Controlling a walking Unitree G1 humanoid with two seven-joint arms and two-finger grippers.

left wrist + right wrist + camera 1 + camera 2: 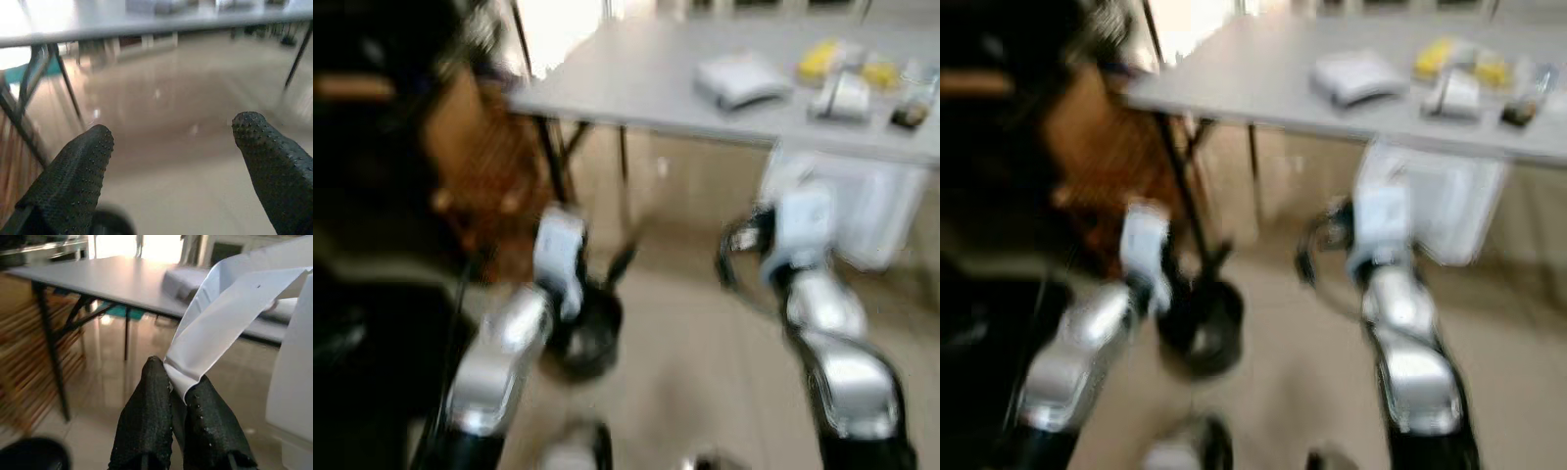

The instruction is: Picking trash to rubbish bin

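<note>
Your right hand (171, 391) pinches the rim of a large white plastic tray.
The rim is flat and creased, its long axis rising away from the fingertips toward the grey counter (112, 281); your left hand (171, 147) hangs wide apart above the floor (171, 98).

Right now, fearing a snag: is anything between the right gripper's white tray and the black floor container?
Mostly bare floor. The right gripper is shut on the white tray's rim; the left gripper, open, hangs right by the black container, possibly crowding it.
</note>
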